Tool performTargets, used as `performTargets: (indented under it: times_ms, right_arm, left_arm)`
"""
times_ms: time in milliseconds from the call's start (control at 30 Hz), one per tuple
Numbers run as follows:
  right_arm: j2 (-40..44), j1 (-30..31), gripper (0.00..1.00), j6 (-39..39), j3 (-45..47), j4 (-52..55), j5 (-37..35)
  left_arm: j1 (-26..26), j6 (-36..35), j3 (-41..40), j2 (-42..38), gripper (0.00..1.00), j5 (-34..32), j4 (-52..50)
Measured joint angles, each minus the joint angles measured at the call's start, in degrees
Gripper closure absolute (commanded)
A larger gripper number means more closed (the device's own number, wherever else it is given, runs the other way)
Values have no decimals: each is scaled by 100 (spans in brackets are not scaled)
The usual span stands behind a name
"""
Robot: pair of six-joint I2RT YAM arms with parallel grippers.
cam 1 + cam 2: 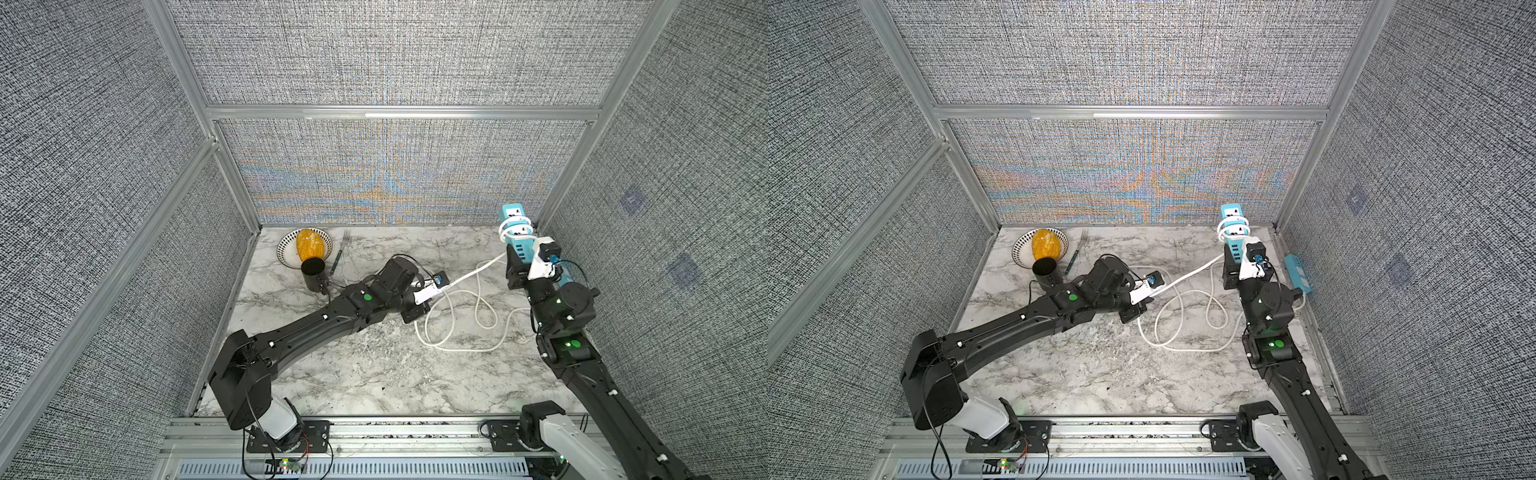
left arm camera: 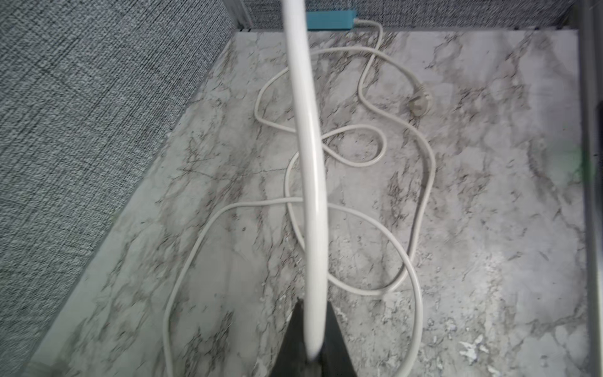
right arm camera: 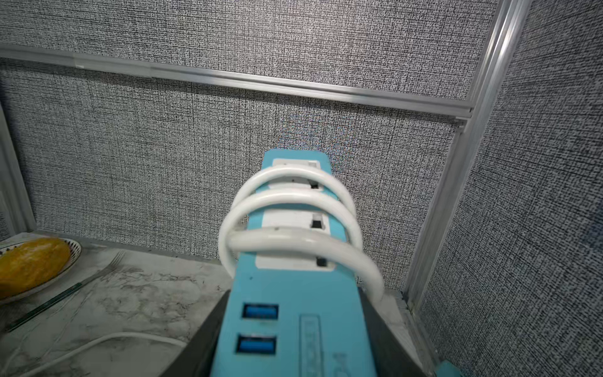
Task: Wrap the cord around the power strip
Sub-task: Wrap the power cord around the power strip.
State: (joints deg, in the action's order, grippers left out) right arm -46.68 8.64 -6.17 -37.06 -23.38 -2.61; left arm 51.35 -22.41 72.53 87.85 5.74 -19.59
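Two robot arms (image 1: 1017, 328) (image 1: 1291, 386), two teal power strips (image 1: 1230, 212) (image 1: 1296, 272), one bowl (image 1: 1019, 245), one fork (image 1: 1077, 249), one black cup (image 1: 1046, 272), one orange fruit (image 1: 1048, 245)

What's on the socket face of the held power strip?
Three turns of white cord cross the power strip, above two USB ports. Its back is hidden, so the turns' path there is unseen; the right gripper covers its lower end.

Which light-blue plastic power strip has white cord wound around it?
The strip raised in the right gripper, cord looped round its upper end; the other strip lies flat beside the right wall, unwrapped.
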Motion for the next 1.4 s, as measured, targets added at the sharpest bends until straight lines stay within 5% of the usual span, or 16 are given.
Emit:
performTargets:
  times_ms: [433, 833, 1133, 1400]
  right_arm:
    - [-603, -243, 100, -197, -111, 1222, 1593]
    - [-1263, 232, 100, -1344, -588, 2723, 3790]
    - [-638, 575, 100, -1495, 70, 2302, 5464]
    - [-271, 634, 100, -726, 382, 1303, 6087]
  left_arm:
    - [-105, -1464, 1200, -579, 100, -820, -1200]
    - [-125, -3053, 3307, 378, 100, -859, -1882]
    - [-479, -3423, 4262, 1257, 100, -280, -2356]
    - [-750, -3497, 4559, 1552, 100, 326, -2625]
